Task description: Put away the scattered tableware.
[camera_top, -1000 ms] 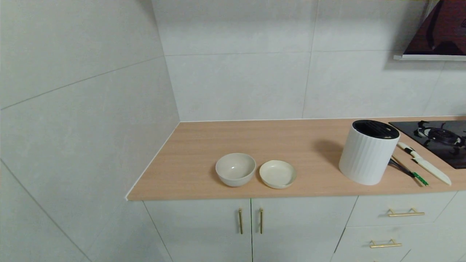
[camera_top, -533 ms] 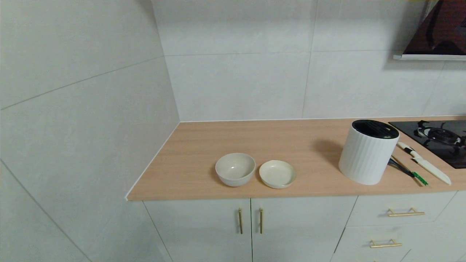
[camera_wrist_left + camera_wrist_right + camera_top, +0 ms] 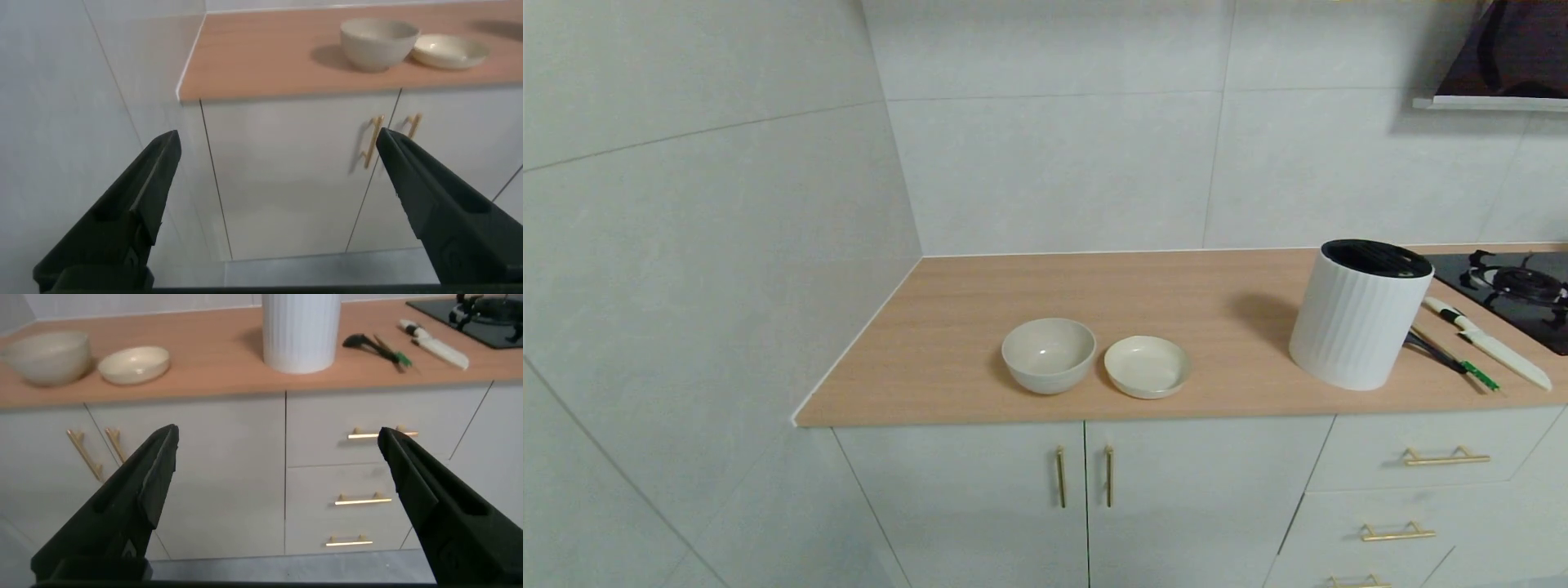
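The wooden desk carries everything, and near its right end, beside the hob, stands the white ribbed holder, slotted top up, likely the home for loose cutlery. The left tool and right tool hang below the desk's front edge before the cabinet doors, both spread wide and empty, suggesting no pick has begun. By the middle of the front edge the bowl and shallow dish sit upright side by side, while the white knife and a dark utensil lie flat just right of the holder, handy for it
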Motion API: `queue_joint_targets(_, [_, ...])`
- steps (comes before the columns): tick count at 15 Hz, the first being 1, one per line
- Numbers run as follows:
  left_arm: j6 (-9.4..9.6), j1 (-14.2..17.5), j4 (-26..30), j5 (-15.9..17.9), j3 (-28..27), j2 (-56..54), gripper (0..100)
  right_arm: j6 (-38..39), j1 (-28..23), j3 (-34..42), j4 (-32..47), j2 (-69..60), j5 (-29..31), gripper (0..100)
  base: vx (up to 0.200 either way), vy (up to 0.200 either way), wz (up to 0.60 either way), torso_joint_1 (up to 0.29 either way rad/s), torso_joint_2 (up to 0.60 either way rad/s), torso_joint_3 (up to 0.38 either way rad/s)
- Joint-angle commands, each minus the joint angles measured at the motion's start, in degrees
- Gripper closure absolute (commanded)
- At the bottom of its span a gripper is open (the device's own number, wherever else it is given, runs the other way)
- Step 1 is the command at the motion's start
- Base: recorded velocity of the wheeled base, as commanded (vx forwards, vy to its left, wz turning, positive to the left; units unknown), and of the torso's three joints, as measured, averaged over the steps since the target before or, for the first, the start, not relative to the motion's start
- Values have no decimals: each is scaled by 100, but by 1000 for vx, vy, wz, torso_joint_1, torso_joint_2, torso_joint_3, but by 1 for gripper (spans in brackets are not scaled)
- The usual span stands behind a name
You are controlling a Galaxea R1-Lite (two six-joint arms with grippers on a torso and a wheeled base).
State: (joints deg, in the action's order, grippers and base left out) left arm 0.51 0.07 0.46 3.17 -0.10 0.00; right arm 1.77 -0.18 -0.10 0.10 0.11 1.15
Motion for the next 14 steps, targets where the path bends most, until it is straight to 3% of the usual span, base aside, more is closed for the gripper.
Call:
queue_joint_targets(1, [-7,1,-2,-1,1,0,0,-1,1,1,-1,-2,0,0,0,0,0,-246,559,295])
queue_joint_targets(14, [2,1,-2,-1,1,0,0,-1,1,1,-1,-2,0,0,0,0,0,-227,524,290])
